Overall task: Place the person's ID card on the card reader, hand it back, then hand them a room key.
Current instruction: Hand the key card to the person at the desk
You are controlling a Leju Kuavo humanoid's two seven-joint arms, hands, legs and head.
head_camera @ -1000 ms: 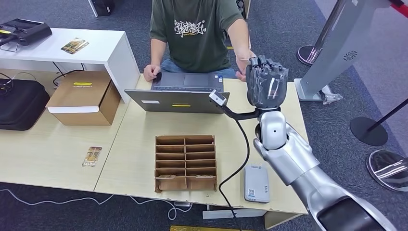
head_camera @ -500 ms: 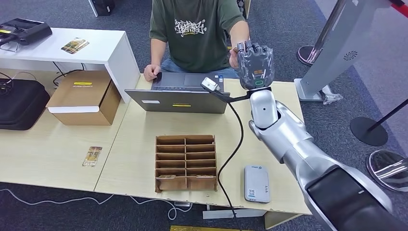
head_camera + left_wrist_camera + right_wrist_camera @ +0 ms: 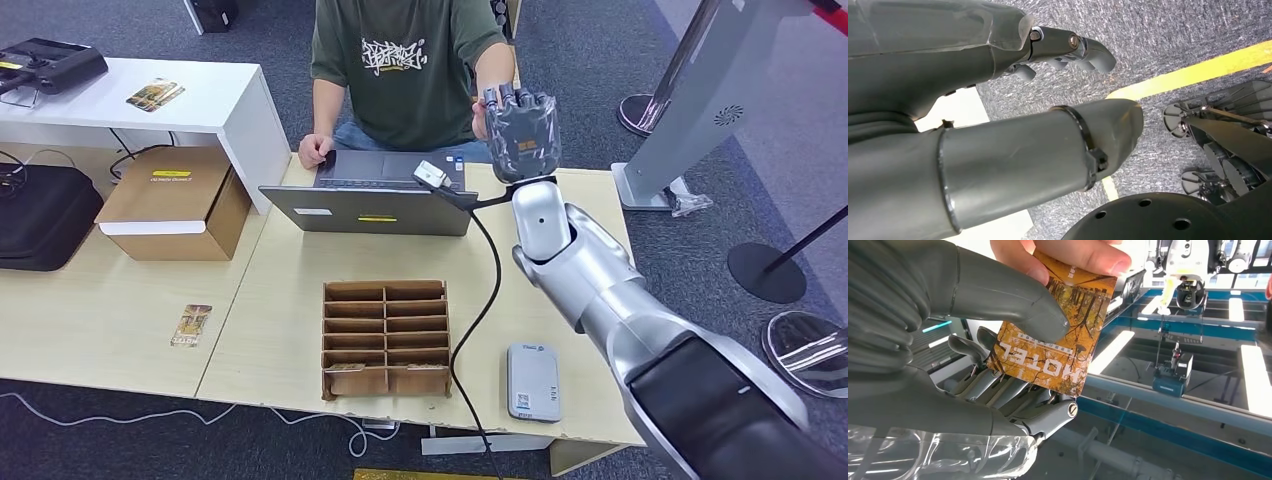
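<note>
A long light wooden desk (image 3: 280, 290) runs across the head view, and a person (image 3: 405, 70) in a dark green printed shirt sits at its far side behind a grey laptop (image 3: 375, 195). The robot's right arm reaches up and over the desk toward that person, with the right hand (image 3: 520, 135) raised at the far edge, right against the person's hand (image 3: 482, 115). In the middle of the desk stands a brown cardboard divider box (image 3: 386, 337), and near the front edge, to its right, lies the grey card reader (image 3: 532, 381). From the right wrist camera, the orange hotel card (image 3: 1055, 337) sits pinched between the thick thumb and the darker fingers (image 3: 998, 385) beneath it, while the person's fingertips grip its far end. The left hand (image 3: 1063, 47) hangs over grey carpet, fingers loosely curled and holding nothing.
</note>
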